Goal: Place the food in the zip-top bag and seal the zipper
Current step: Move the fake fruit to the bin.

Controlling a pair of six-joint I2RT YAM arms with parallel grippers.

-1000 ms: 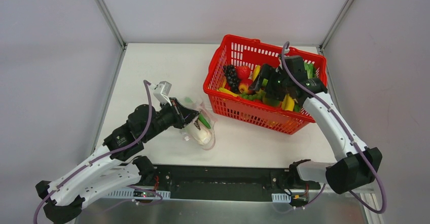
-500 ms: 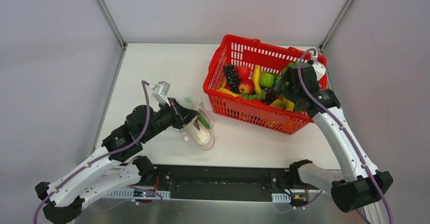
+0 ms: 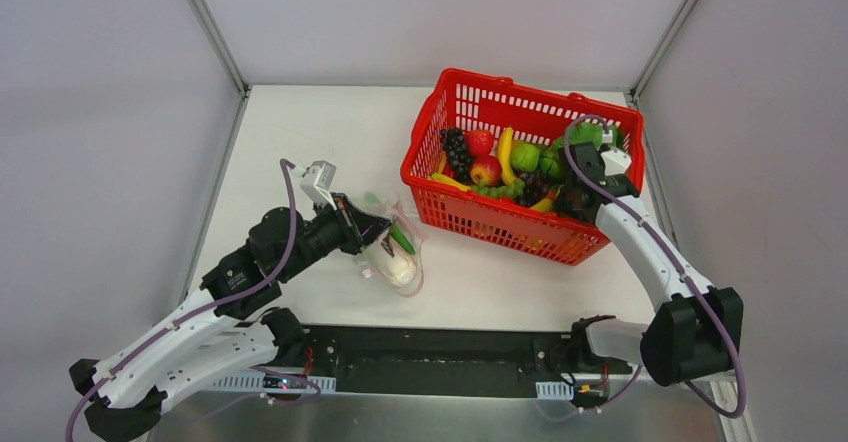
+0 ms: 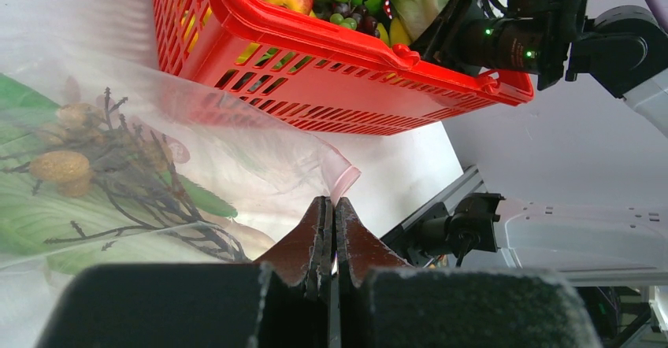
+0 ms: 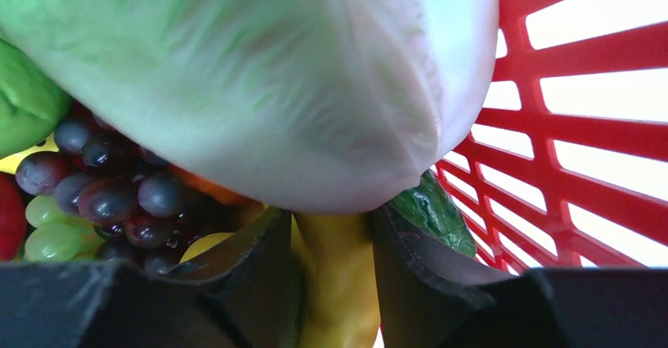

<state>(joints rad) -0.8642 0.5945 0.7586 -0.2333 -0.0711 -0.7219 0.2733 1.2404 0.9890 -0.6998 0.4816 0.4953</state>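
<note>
The clear zip-top bag [image 3: 398,258] lies on the table left of the basket, with a long green vegetable [image 3: 402,236] and a white oval piece [image 3: 396,268] inside. My left gripper [image 3: 384,232] is shut on the bag's mouth edge. In the left wrist view the jaws [image 4: 332,205] pinch the pink zipper strip [image 4: 345,181]. My right gripper [image 3: 572,200] is down in the red basket. In the right wrist view its jaws [image 5: 331,234] are closing on a yellow banana [image 5: 340,285], under a pale green cabbage [image 5: 276,72].
The red mesh basket [image 3: 470,78] stands at the back right, full of toy food: dark grapes [image 3: 456,148], a red apple [image 3: 486,170], green pieces [image 3: 526,156]. Its wall [image 5: 583,127] is close on my right gripper's right. Grapes [image 5: 110,190] lie to its left.
My right gripper swung from above the basket's middle to its right side and went down among the food. The left arm and the bag have not moved.
</note>
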